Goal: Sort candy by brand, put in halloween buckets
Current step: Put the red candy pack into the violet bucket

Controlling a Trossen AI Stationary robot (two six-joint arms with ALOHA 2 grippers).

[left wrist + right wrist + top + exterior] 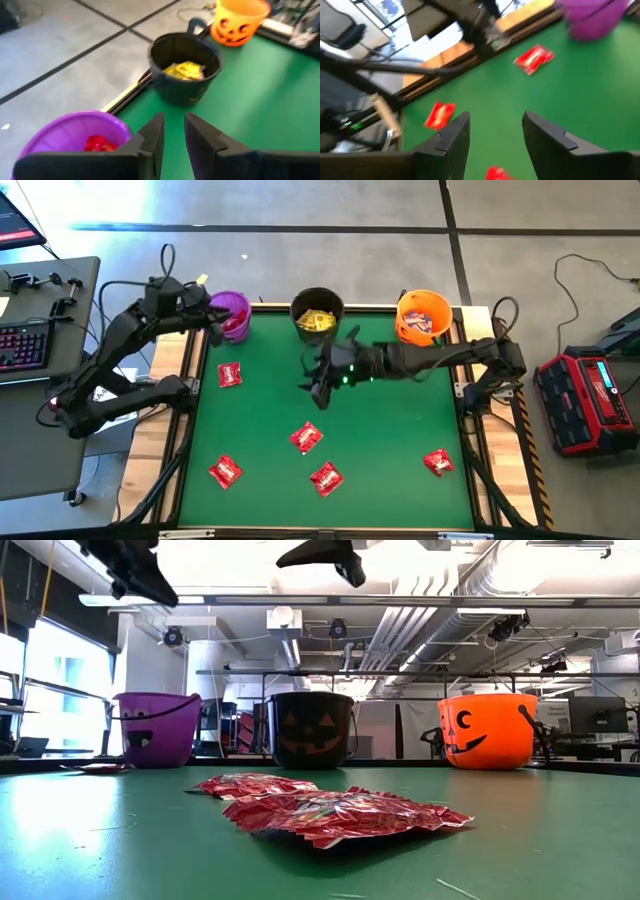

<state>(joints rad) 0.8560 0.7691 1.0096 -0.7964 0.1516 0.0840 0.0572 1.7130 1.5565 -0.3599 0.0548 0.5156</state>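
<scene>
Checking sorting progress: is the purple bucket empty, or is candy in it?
Not empty. The left wrist view shows red candy inside the purple bucket, seen over its rim.

my right gripper open, empty | 5 red packets on green table | purple bucket at far edge

A: What colour is the table?

B: Green, with a pale wood edge.

A: And the buckets?

B: The purple bucket has a dark grinning face. The black bucket carries a dim orange pumpkin face. The orange bucket has a black face pattern.

A: The candy?

B: Glossy red packets with small white marks lie on the green. Yellow packets sit in the black bucket, and red candy in the purple one.

A: The arms?

B: Dark, nearly black.
</scene>
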